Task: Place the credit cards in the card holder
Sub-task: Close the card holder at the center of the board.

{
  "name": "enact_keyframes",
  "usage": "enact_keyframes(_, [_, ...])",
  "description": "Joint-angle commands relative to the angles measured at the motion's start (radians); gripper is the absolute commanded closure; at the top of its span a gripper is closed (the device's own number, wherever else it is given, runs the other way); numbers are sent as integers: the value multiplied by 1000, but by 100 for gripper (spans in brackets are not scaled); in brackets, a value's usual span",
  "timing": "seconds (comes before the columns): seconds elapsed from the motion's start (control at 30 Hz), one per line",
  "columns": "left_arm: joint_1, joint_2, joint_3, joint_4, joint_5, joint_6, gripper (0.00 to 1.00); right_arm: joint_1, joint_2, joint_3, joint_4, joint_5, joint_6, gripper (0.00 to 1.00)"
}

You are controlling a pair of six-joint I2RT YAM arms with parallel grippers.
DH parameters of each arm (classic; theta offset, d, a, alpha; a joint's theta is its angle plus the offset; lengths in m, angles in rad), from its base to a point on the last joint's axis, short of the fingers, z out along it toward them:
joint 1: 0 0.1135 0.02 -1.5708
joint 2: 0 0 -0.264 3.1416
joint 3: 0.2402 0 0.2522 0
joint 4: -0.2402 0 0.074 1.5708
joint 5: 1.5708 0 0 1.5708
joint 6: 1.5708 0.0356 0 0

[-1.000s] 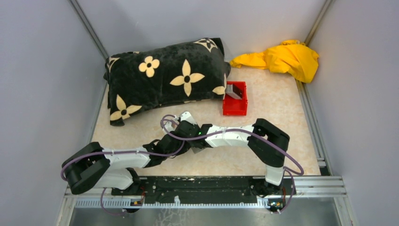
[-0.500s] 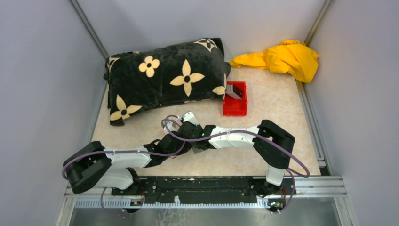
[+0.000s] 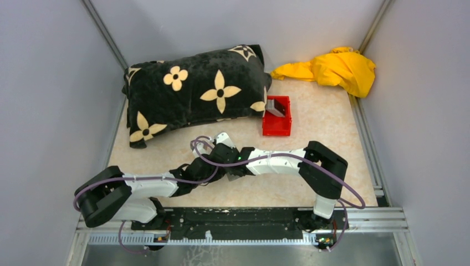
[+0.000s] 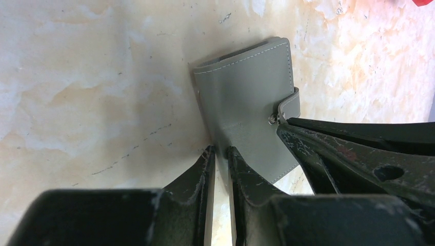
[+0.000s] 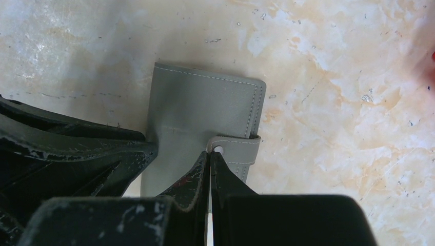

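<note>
The card holder (image 4: 246,102) is a grey stitched wallet with a snap strap, lying folded on the marbled table; it also shows in the right wrist view (image 5: 200,107). My left gripper (image 4: 219,152) is shut on the holder's near edge. My right gripper (image 5: 211,154) is shut on the strap's tab end by the snap (image 5: 218,149). From above both grippers (image 3: 228,168) meet at mid-table and hide the holder. Grey flat credit cards (image 3: 275,108) lean inside the red bin (image 3: 276,127).
A black flowered pillow (image 3: 194,91) lies at the back left. A yellow cloth (image 3: 335,69) is bunched in the back right corner. Grey walls close in the table on three sides.
The right arm's elbow has shifted a little to the right and its wrist has drawn back slightly the same way. The left arm has barely moved. Both grippers stay on the holder.
</note>
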Motion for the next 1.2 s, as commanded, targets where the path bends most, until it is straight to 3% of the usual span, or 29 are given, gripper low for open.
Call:
enact_keyframes(0.0, [0,12,26,7,2,18,79,-6,-13,-2,2,-14,3,100])
enact_keyframes(1.17, [1,39,23,29,14,12,79,-19,57,44,-5,-21,-17,100])
